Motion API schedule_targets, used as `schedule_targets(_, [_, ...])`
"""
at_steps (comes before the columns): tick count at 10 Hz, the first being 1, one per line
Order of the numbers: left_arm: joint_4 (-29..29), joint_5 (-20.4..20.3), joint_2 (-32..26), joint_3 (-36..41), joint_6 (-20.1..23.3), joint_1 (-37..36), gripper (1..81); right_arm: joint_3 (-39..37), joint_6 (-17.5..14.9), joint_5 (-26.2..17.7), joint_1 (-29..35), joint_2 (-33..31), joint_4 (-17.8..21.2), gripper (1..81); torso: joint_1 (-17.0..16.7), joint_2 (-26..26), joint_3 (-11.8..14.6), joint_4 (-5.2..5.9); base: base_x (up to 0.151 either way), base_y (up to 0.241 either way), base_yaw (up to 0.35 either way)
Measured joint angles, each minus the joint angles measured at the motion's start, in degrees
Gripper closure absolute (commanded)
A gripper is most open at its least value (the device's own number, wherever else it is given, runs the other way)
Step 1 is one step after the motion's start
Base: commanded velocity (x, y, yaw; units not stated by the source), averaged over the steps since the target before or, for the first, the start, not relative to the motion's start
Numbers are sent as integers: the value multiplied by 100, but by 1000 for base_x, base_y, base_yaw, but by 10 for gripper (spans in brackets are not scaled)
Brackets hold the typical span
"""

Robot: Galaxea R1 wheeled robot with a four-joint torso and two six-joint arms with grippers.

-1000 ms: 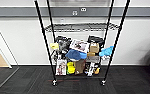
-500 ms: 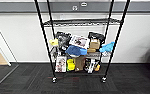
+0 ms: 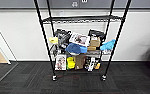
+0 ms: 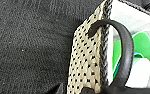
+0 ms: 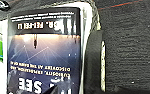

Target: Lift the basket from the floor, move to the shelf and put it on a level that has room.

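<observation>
Now the basket (image 4: 87, 62) stands on the floor (image 4: 28, 50), holding a dark book (image 5: 44, 50) and something green (image 4: 141, 46); either gripper's state cannot be told. The shelf (image 3: 81, 19) is about as near as before.

Head facing shelf (image 3: 81, 45); wrists near basket (image 4: 87, 57).
</observation>
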Motion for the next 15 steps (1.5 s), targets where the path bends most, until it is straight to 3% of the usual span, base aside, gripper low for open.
schedule_targets(3, [0,-20,20,13,0,-149,10,5,446,0,44,35,6,10,0,0,-2,0,0,0,0])
schedule_targets(8, [-4,-21,-13,463,0,-179,10,77,617,-2,55,30,17,10,0,0,-2,0,0,0,0])
schedule_targets(9, [-38,-9,-20,458,16,-184,811,88,623,-5,52,33,17,10,0,0,-2,0,0,0,0])
schedule_targets(10, [9,46,-79,441,71,-165,811,40,656,-83,55,6,45,811,0,0,-2,0,0,0,0])
schedule_targets(15, [9,49,-66,439,2,-166,811,55,621,-96,24,-20,39,811,0,0,-5,0,0,0,0])
